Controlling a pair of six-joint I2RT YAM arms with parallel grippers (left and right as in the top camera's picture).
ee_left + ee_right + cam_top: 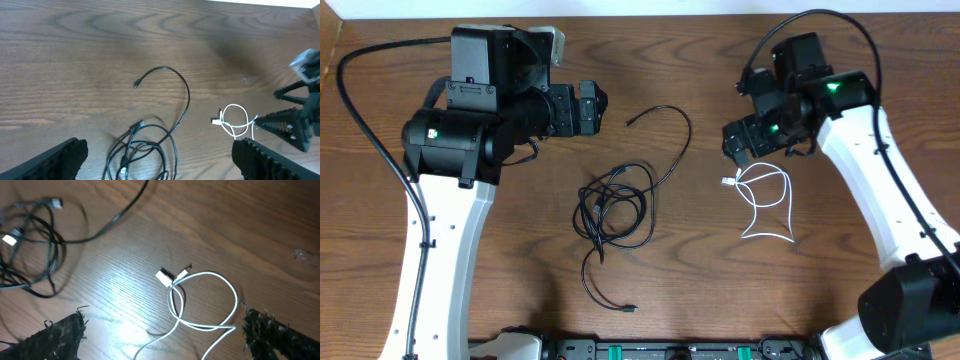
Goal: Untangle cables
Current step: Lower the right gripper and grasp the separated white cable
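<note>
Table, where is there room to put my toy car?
Bare wood lies between the black cables and the white cable. More lies between the black cables and the left arm. Crowded: under the right gripper, by the white cable.

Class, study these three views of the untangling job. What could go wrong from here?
1. Two black cables lie tangled together in loose loops; pulling one loose end may cinch a knot rather than open it.
2. The white cable lies thin and flat on the table under the open right pincer; a grasp could miss it or scrape the surface.
</note>
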